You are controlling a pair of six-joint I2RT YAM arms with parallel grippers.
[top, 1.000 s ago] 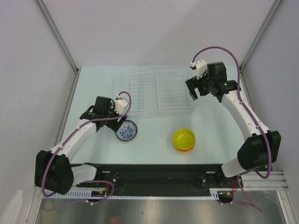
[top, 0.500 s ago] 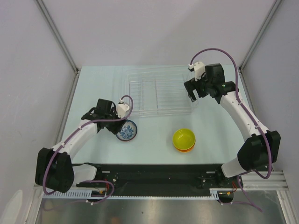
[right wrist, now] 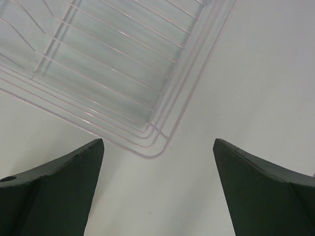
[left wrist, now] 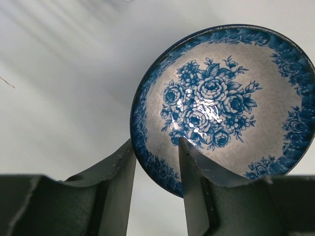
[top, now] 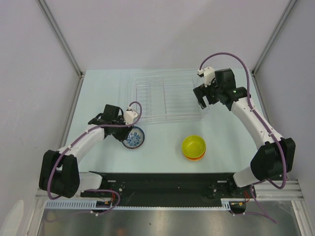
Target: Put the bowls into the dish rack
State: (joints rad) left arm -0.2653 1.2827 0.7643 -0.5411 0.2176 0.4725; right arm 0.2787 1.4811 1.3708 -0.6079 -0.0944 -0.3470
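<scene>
Now left hand [left wrist: 155,143] straddles rim of blue-flowered bowl [left wrist: 221,103], grip unclear; right hand [right wrist: 157,143] spread

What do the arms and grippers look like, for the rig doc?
The left arm and right arm have white links, black joints and bases, and a purple cable looped along each. The fingers are dark wedges tapering to blunt tips.

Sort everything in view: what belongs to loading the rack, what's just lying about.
Job: blue floral bowl, yellow bowl stacked on orange bowl, clear dish rack.
Lying about: no loose items seen; only fixtures: purple cables, metal strip at near edge.
</scene>
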